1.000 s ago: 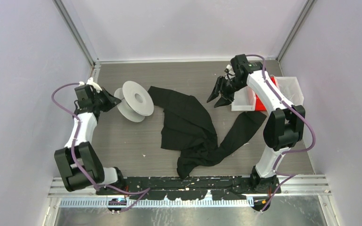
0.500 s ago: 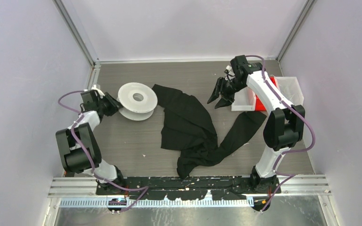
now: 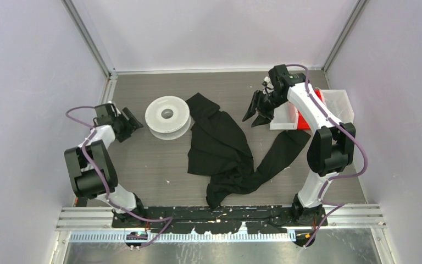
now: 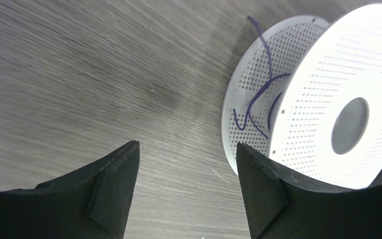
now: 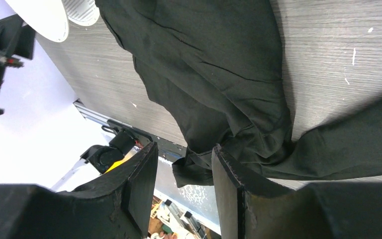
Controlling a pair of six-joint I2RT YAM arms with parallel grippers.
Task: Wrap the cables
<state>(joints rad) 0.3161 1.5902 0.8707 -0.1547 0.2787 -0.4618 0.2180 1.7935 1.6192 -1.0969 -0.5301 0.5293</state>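
Note:
The white plastic spool (image 3: 155, 116) lies flat on the table at the back left, touching the black cloth's edge. In the left wrist view the spool (image 4: 323, 74) fills the right side, and a thin dark cable (image 4: 258, 92) loops loosely between its perforated rims. My left gripper (image 3: 133, 124) (image 4: 186, 169) sits just left of the spool, open, with only bare table between its fingers. My right gripper (image 3: 255, 114) (image 5: 184, 172) hangs over the table at the back right, open and holding nothing.
A large black cloth (image 3: 220, 143) (image 5: 214, 64) sprawls over the middle of the table. A white bin (image 3: 340, 104) and a red piece (image 3: 307, 120) stand at the right edge beside the right arm. Walls close in the left, right and back.
My left gripper opened and let go of the spool. The spool went from tilted to flat on the table, and the gripper moved down. The right arm stayed put.

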